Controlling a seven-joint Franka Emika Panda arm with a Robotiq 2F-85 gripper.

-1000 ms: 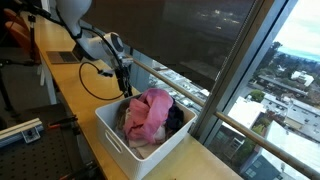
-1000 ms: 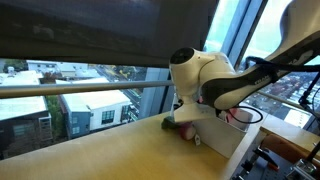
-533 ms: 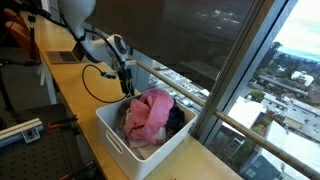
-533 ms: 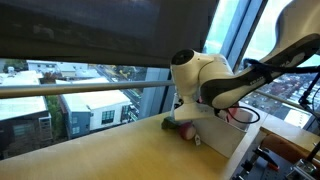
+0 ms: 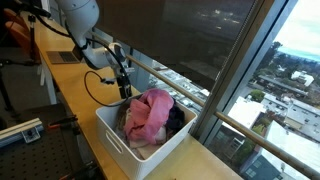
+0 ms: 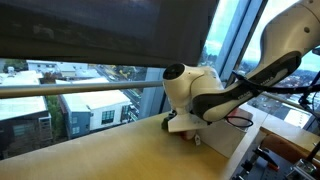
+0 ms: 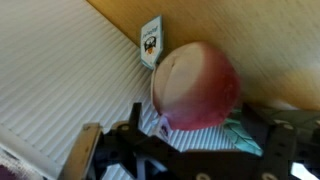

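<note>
A round pink and cream object point(image 7: 196, 84) lies on the wooden counter point(image 7: 270, 40) beside a white ribbed surface point(image 7: 50, 80). My gripper point(image 7: 190, 152) stands open just behind it. One dark finger point(image 7: 88, 152) shows at the left and the other at the right, with the object between and just ahead of them. A teal leaf-like piece point(image 7: 246, 134) lies under it. In both exterior views the gripper point(image 5: 123, 92) point(image 6: 186, 127) hangs low over the counter at the end of the white bin point(image 5: 118, 140). The pink object point(image 6: 185, 131) peeks out beneath it.
The white bin holds a heap of pink and dark clothes point(image 5: 150, 115). A small printed tag point(image 7: 150, 40) stands by the bin. A black cable point(image 5: 95, 88) loops from the arm. The window glass and its rail point(image 6: 70, 90) run right behind the counter point(image 6: 90, 155).
The arm has sunk a little toward the counter. The jaws stayed open.
</note>
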